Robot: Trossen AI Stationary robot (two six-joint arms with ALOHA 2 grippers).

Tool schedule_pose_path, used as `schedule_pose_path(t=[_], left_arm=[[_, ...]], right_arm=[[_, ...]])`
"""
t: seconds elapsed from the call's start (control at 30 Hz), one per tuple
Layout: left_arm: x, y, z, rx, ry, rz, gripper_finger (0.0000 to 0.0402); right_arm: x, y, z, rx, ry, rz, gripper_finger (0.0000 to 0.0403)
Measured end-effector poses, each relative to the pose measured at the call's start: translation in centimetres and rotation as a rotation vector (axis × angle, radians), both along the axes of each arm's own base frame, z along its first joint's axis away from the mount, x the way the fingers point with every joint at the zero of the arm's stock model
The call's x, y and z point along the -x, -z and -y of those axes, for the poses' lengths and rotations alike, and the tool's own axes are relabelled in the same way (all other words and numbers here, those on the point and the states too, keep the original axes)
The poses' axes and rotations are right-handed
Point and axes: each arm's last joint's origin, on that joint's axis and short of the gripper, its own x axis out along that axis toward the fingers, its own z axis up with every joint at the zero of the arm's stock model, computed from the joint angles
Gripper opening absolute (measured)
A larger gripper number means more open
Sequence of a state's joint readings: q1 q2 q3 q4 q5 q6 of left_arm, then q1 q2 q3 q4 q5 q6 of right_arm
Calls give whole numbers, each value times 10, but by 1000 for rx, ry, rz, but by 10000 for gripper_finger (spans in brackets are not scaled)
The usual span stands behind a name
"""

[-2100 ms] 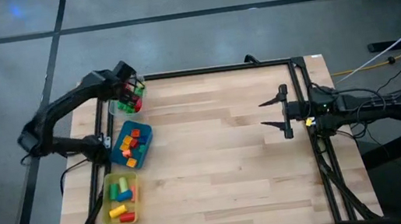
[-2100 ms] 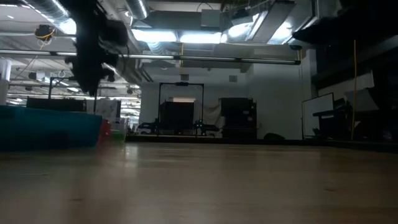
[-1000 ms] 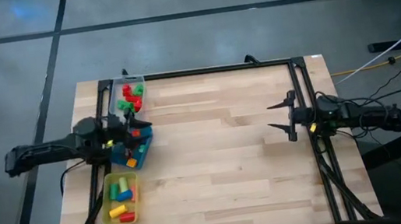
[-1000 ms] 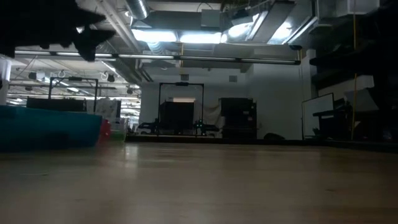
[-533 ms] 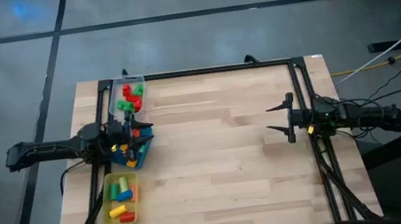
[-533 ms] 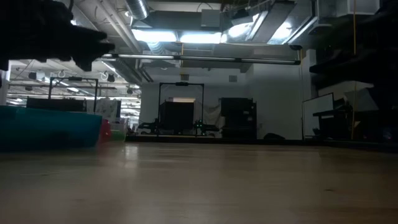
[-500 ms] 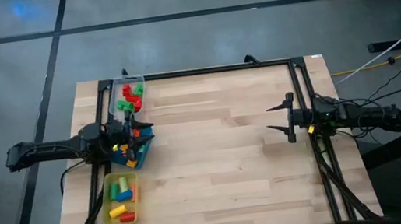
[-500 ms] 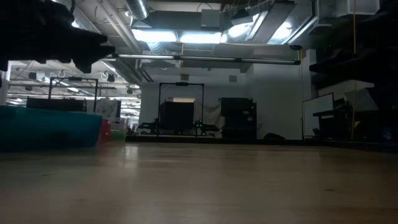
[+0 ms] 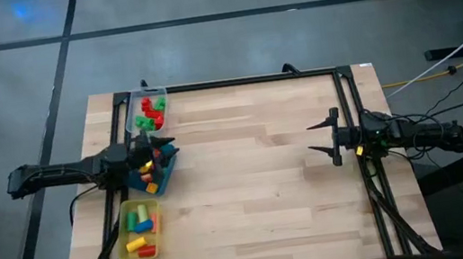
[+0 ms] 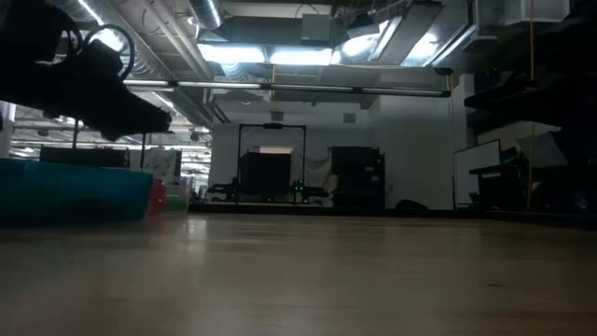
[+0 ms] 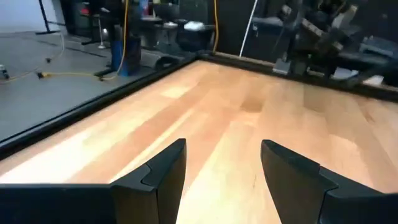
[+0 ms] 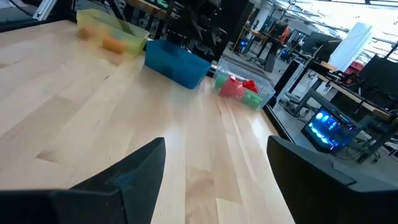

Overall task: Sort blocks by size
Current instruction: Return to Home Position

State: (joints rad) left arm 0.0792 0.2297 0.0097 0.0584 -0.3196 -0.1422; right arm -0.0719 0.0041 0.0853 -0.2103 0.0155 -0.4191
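Blocks [image 9: 153,106] lie sorted in three trays along the left edge of the table [image 9: 259,198] in the high view: a clear tray [image 9: 132,112], a blue tray [image 9: 171,163] and a yellow tray [image 9: 154,231], so nothing seems left to pick. The left gripper [image 9: 160,149] hangs above the blue tray, and the right gripper [image 9: 328,137] waits at the right edge. The low view shows a dark arm [image 10: 93,84] over the blue tray, probably the left one. Each wrist view shows fingers [image 11: 161,180] spread apart with nothing between them, a fit pose for parking.
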Motion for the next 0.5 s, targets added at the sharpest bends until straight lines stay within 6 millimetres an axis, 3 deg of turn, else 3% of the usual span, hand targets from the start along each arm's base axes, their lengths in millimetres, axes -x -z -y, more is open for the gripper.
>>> schedule_pose_path(t=[0.23, 0.5], left_arm=[[0, -10, 0, 60, -11, 130, 191], [1, -3, 0, 100, -19, 77, 191]], right_arm=[[0, 0, 0, 12, -2, -4, 280], [-1, -1, 0, 14, -2, 22, 280]])
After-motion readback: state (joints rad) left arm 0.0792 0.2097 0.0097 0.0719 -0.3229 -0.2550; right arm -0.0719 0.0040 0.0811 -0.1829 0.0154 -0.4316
